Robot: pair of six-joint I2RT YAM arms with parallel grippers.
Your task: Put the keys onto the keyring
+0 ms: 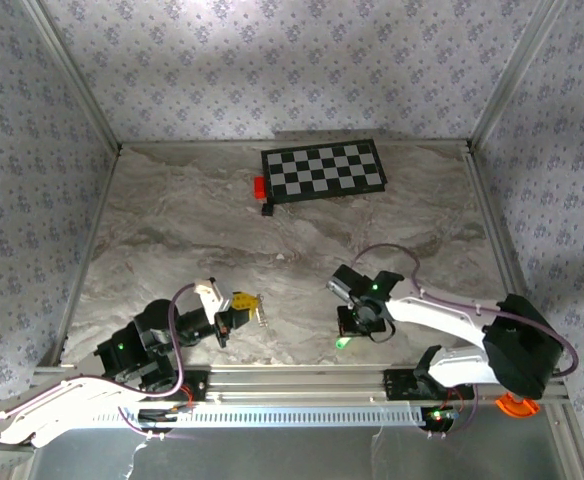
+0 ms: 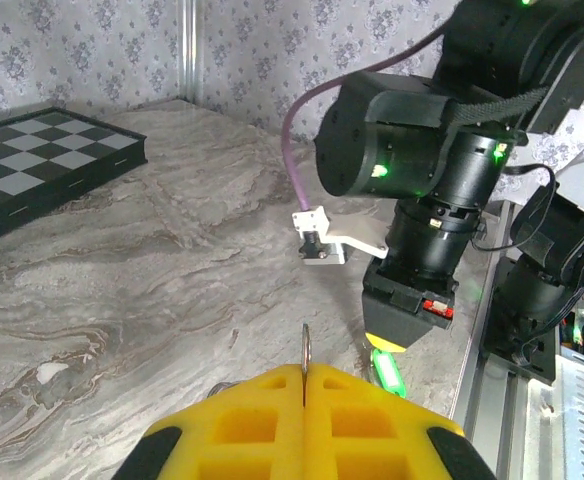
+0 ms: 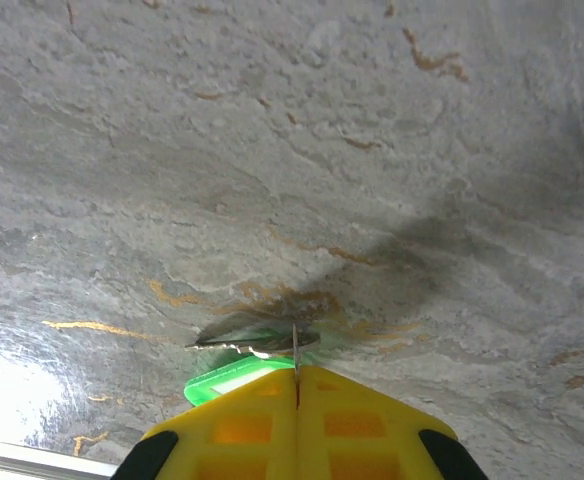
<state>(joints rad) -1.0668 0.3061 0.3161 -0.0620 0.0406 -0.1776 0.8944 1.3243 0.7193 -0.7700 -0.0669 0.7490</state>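
Note:
My left gripper [image 2: 304, 372] is shut on a thin silvery keyring [image 2: 306, 348], seen edge-on and sticking up between the yellow pads. In the top view this gripper [image 1: 244, 303] is well above the marble at the near left, the keyring [image 1: 260, 314] poking out to its right. My right gripper [image 3: 296, 372] is shut on a thin silvery piece. A toothed key [image 3: 252, 343] lies across it, and the green tag [image 3: 222, 380] hangs beside it just above the marble. The left wrist view shows the tag [image 2: 385, 370] dangling under the right gripper. The two grippers are apart.
A checkerboard [image 1: 324, 170] lies at the back of the table, with a small red block [image 1: 260, 186] and a small black piece [image 1: 268, 209] at its left corner. An aluminium rail [image 1: 292, 381] runs along the near edge. Patterned walls close in three sides.

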